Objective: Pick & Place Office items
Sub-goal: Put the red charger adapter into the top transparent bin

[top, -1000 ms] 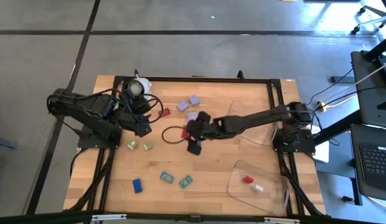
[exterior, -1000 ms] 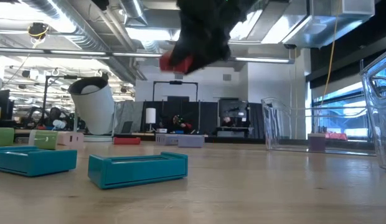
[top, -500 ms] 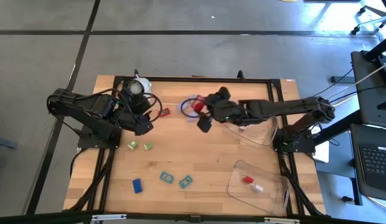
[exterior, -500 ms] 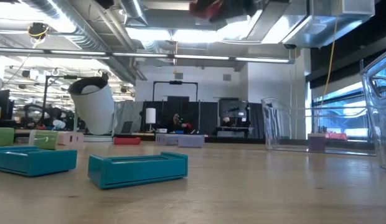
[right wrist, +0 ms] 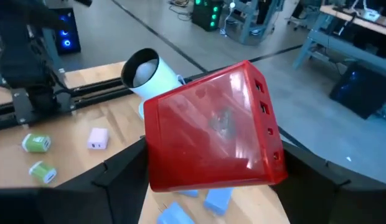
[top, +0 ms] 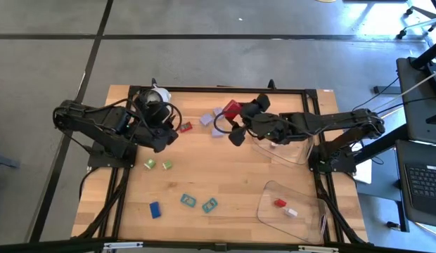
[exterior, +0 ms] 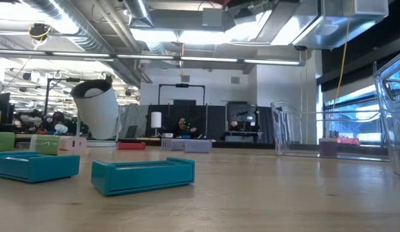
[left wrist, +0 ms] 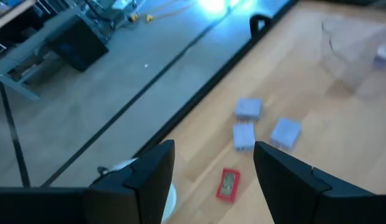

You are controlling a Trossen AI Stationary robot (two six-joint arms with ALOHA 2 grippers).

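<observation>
Right wrist view says it all: your right jaws (right wrist: pixel 208 168) are clamped on the red block (right wrist: pixel 211 134), carried high above the tabletop (top: pixel 225 179) near the lavender pieces (top: pixel 212 117). Swing it over the clear tray (top: pixel 285 149) just beside you and lower before letting go so it doesn't bounce out. Left jaws (left wrist: pixel 211 171) sit spread, waiting by the white roll (top: pixel 153 97).

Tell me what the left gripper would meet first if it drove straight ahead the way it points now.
Probably the small red piece on the table just ahead of the left gripper, with the three lavender blocks beyond; depth is uncertain.
</observation>
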